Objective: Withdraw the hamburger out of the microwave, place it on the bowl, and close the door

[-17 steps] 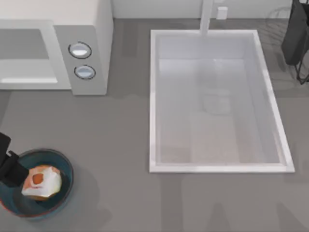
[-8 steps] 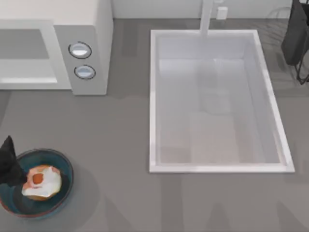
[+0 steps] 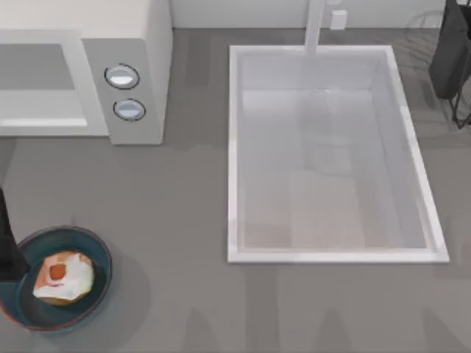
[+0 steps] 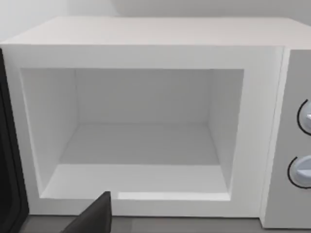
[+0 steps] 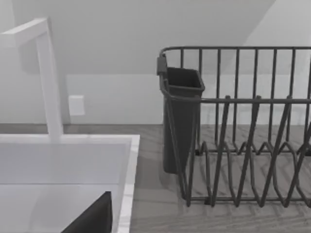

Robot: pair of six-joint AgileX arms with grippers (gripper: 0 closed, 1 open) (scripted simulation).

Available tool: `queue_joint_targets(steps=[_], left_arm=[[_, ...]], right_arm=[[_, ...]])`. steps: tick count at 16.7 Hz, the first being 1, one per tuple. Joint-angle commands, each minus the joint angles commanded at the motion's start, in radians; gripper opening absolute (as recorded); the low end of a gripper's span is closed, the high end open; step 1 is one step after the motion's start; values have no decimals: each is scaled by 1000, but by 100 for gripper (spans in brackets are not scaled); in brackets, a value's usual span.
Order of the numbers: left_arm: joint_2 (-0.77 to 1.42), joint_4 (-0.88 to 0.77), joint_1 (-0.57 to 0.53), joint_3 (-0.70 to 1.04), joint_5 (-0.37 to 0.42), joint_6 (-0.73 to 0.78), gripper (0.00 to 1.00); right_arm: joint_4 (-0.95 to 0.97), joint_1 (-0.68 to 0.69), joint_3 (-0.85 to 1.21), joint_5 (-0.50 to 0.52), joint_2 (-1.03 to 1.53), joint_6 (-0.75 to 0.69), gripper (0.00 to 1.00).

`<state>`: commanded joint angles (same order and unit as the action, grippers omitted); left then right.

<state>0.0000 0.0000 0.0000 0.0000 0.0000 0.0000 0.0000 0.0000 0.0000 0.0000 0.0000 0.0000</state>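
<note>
The hamburger lies free in the blue bowl at the table's front left. My left gripper hangs at the top view's left edge, just left of the bowl and apart from the hamburger, open and holding nothing. Its wrist view looks straight into the white microwave, whose cavity holds nothing; one dark fingertip shows low in that picture. The door stands swung open as a dark strip beside the cavity. The microwave sits at the back left. My right gripper is parked out of the top view, towards the front right.
A white sink with a tap takes up the middle and right of the table. A dark wire dish rack with a black cup stands at the back right. Two knobs face the front.
My left gripper has let go of the hamburger and drawn back from the bowl towards the left edge and the microwave. The hamburger stays in the bowl. The right arm is unmoved.
</note>
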Motion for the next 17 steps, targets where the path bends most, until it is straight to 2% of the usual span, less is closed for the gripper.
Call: queue_joint_targets(steps=[3,16,17], left_arm=[[0,0,0,0,0,0,100],[0,0,0,0,0,0,2],[0,0,0,0,0,0,0]], right_arm=[[0,0,0,0,0,0,100],[0,0,0,0,0,0,100],[0,0,0,0,0,0,100]])
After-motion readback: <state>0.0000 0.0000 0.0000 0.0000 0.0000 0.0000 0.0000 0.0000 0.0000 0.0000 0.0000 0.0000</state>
